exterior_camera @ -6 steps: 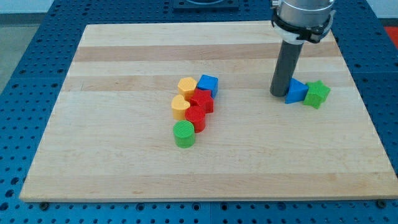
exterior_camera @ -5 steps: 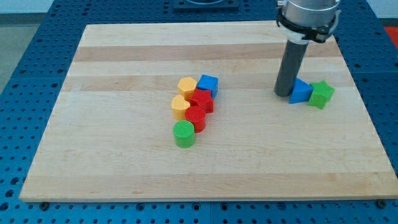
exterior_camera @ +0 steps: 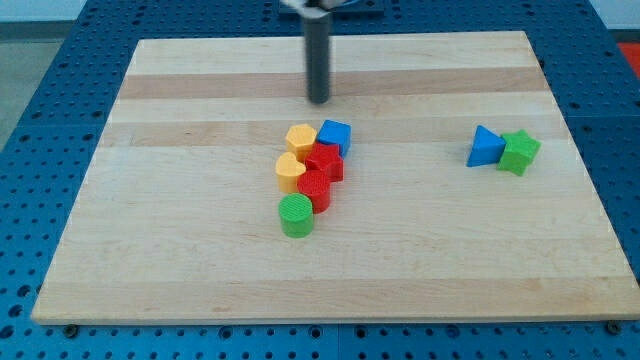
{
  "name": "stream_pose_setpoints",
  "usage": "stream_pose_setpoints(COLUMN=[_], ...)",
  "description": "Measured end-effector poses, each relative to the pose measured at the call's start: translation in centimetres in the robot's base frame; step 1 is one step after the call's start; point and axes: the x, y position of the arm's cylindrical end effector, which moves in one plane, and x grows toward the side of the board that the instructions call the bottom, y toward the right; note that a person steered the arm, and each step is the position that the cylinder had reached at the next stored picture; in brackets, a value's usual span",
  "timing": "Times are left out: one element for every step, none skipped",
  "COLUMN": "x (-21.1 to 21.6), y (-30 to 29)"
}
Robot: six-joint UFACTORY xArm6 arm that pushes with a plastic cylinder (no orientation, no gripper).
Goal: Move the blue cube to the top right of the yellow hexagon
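Since the rod carries no hand, note: your tip point(exterior_camera: 319, 101) stands toward the bench's top edge from the blue cube point(exterior_camera: 335, 135), apart, cube touching yellow hexagon point(exterior_camera: 301, 139).

A robotics lab bench, this: a pale wooden board point(exterior_camera: 180, 250) sits on a blue perforated mounting table point(exterior_camera: 30, 150), small coloured plastic blocks scattered across it.

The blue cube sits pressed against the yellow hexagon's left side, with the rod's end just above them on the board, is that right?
Not quite: the camera view shows the blue cube against the right side of the yellow hexagon, not its left. The rest holds: the two touch, and my tip sits toward the view's top from them, apart from both.
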Motion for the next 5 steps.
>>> stream_pose_setpoints(x=[3.3, 5.5, 6.0, 5.8, 5.8], y=[-2.3, -1.7, -0.2, 0.5, 0.8])
